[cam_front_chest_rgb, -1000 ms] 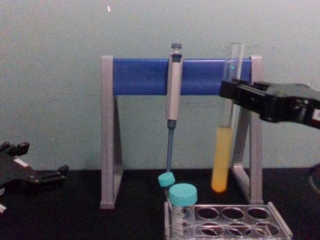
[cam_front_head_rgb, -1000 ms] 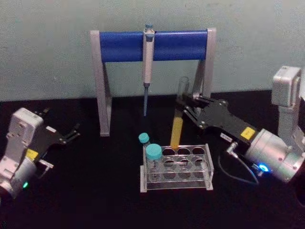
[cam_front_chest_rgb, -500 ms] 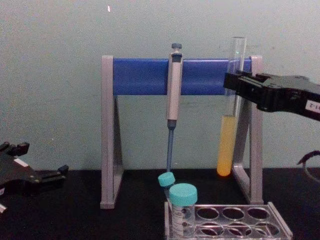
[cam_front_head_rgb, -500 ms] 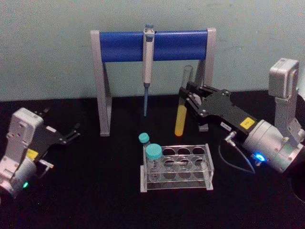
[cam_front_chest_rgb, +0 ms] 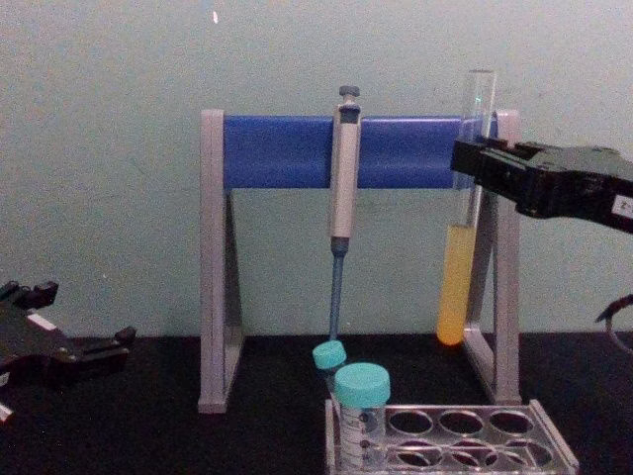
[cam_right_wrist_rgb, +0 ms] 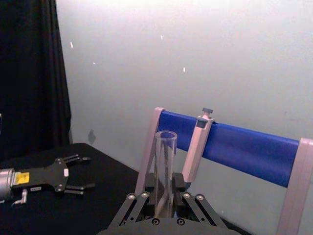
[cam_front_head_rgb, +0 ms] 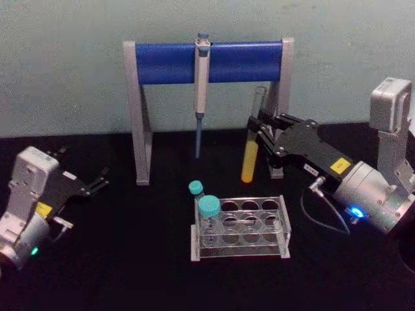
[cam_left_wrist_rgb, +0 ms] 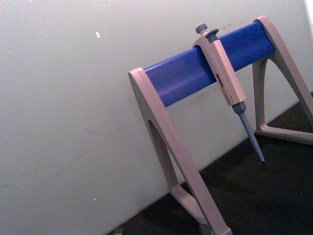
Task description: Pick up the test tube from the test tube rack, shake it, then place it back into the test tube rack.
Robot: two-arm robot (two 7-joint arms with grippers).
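The black desk spreads under everything, and the blue-and-grey pipette stand stands along its back edge, about the middle. My right gripper reaches in from the desk's right edge toward the back edge, held up in the air just in front of the stand's right leg, its fingers closed on the test tube. My left gripper is parked low by the desk's left edge with its fingers spread apart and nothing between them. The test tube rack sits near the middle of the desk, nearer the front edge than the stand, with most of its holes empty. The test tube hangs in my right fingers above the desk behind the rack, clear of it and nearly upright. I grip it on the clear upper glass, the yellow-orange liquid fills the part below my fingers, and the open mouth stands above them. A pipette hangs tip-down from the middle of the stand's blue bar. Two teal-capped tubes stand at the rack's left end, one behind the other.
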